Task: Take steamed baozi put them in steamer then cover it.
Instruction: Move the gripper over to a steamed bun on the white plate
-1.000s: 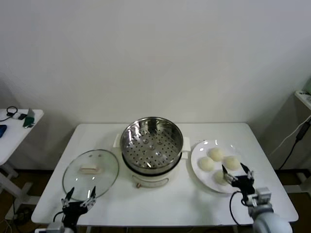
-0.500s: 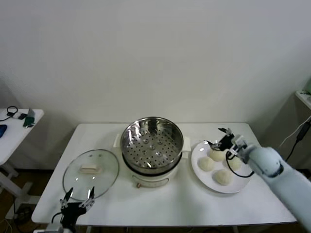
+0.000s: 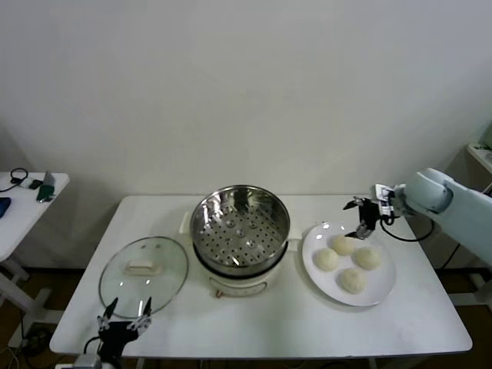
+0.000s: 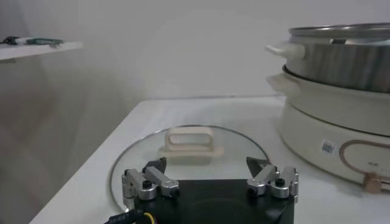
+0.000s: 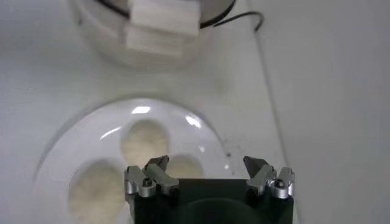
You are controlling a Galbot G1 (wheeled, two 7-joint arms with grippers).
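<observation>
I see a white table (image 3: 254, 323) carrying three things in a row — the glass cover (image 3: 144, 266) on my left, the steamer (image 3: 240, 238) in the middle, and a white plate (image 3: 383, 288) on my right, holding four baozi (image 3: 353, 279).

Right gripper (image 5: 207, 165) jaws apart, above plate (image 5: 73, 143) of steamed baozi (image 5: 145, 137)

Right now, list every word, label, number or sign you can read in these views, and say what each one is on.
No text can be read in any view.
Steamer: a small square sticker on its cream base, too small to read.
Cover, plate, steamed baozi, table: no markings visible.
</observation>
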